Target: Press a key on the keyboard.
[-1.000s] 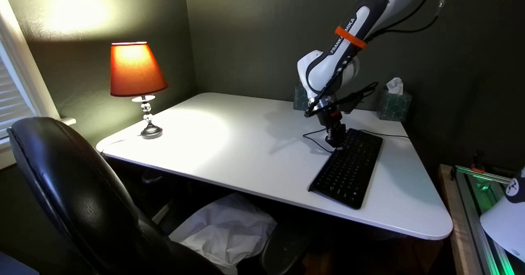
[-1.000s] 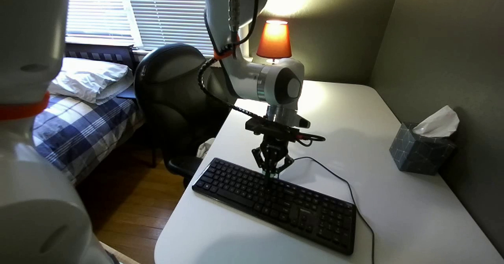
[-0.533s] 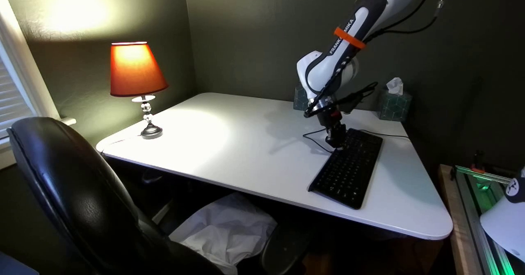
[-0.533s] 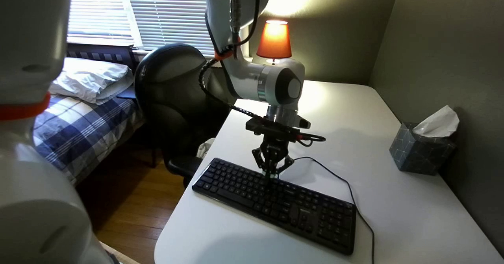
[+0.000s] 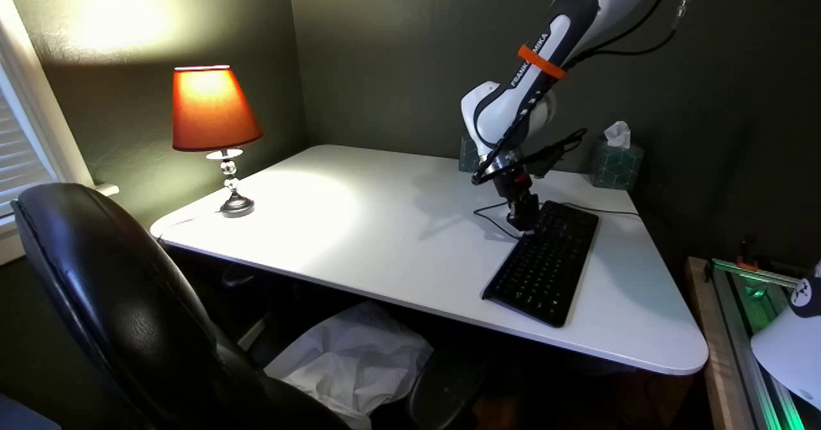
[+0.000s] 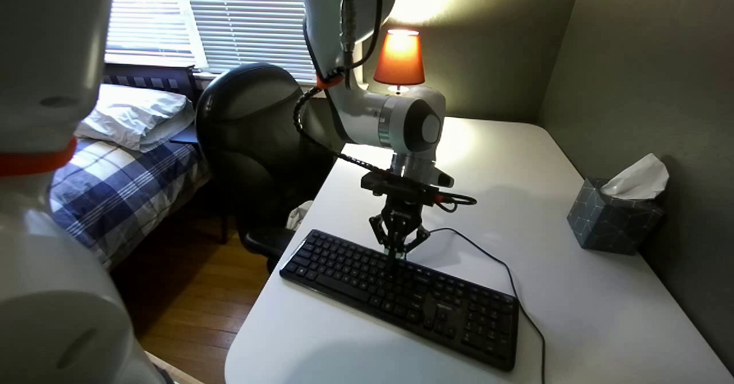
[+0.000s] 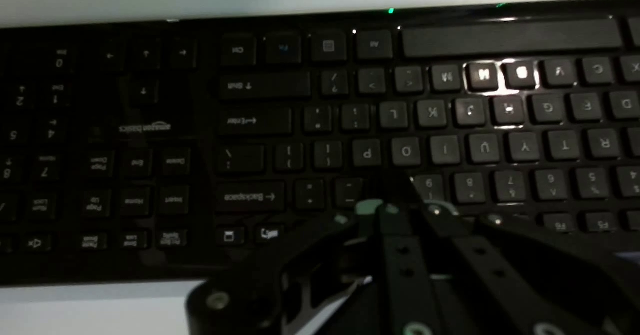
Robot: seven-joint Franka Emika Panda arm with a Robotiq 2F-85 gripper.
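White desk (image 5: 391,199), wide from lamp (image 5: 215,109) to keyboard (image 5: 545,276) near edge (image 5: 577,345); tool (image 6: 393,263) over keys (image 7: 406,151), pressed together, contact unclear.

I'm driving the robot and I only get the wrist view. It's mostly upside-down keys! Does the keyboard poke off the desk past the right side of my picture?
Observer: No. In an exterior view, all of the keyboard rests on the white desk, though that end is close to the desk's edge.
Operator: Phew! Is there a wire that I can't see?
Observer: Yes, a thin dark cable curves over the desk beside the keyboard.
Operator: And is there anything else up there I might bump?
Observer: A tissue box stands on the desk too, apart from the gripper.
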